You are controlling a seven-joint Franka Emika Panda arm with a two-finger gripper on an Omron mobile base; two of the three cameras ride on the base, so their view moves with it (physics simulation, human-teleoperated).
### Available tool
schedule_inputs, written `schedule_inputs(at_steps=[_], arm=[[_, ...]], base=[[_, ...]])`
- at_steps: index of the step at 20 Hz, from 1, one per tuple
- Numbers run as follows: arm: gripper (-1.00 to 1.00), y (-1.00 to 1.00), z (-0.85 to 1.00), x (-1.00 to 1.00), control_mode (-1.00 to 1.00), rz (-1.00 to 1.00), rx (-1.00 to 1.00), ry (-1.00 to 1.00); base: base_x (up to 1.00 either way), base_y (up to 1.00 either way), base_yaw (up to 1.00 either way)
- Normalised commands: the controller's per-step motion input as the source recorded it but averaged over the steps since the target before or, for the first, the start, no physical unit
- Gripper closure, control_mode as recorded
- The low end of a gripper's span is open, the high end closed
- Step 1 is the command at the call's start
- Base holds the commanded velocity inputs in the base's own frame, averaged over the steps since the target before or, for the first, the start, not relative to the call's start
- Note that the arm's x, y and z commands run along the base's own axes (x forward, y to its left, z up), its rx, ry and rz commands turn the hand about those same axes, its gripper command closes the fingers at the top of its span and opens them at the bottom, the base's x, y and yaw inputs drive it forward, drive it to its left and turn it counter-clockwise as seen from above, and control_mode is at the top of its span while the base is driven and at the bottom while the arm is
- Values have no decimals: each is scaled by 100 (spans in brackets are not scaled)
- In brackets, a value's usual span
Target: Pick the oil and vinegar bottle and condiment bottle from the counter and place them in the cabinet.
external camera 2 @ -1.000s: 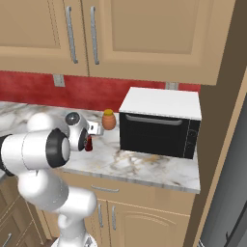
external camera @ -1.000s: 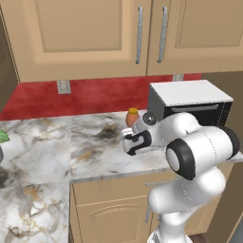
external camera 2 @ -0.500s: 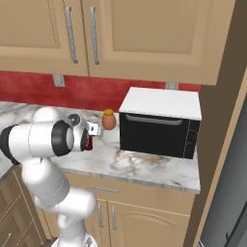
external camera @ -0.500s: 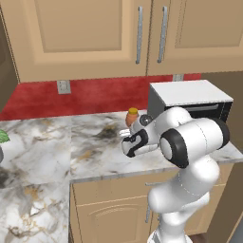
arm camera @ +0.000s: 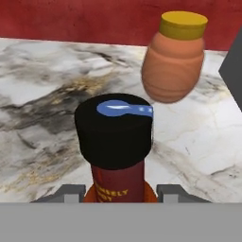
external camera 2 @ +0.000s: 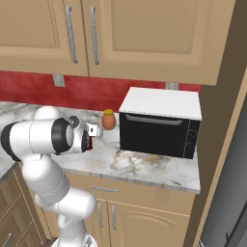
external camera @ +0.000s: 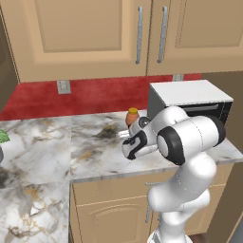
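On the white-grey marble counter [arm camera: 42, 71] with its brown and dark veins, the small slim dark red-brown condiment bottle [arm camera: 115, 142] with a black cap and dark label stands upright between the two-finger gripper [arm camera: 116, 193], whose jaws are still open around the bottle's body just below the cap. It looks light and rigid but smooth-sided and probably slippery, so the straight body under the wider cap seems a sound place to grip, since the cap would catch any slide. Just behind and to its right sits a squat orange yellow-lidded jar [arm camera: 175, 59], near enough that a careless lift might knock it, with the black-fronted, white-topped microwave [external camera 2: 161, 123] further right.
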Motion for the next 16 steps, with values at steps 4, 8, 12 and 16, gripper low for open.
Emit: schedule_inputs(at_steps=[4,8,12,16], arm=[[100,0,0,0,-100,0,1,-1],[100,0,21,-21,-100,-1,1,-2],[100,0,56,-46,-100,-1,3,-3],[100,0,77,-59,-100,0,2,0]], base=[[0,0,0],[0,0,0],[0,0,0],[0,0,0]])
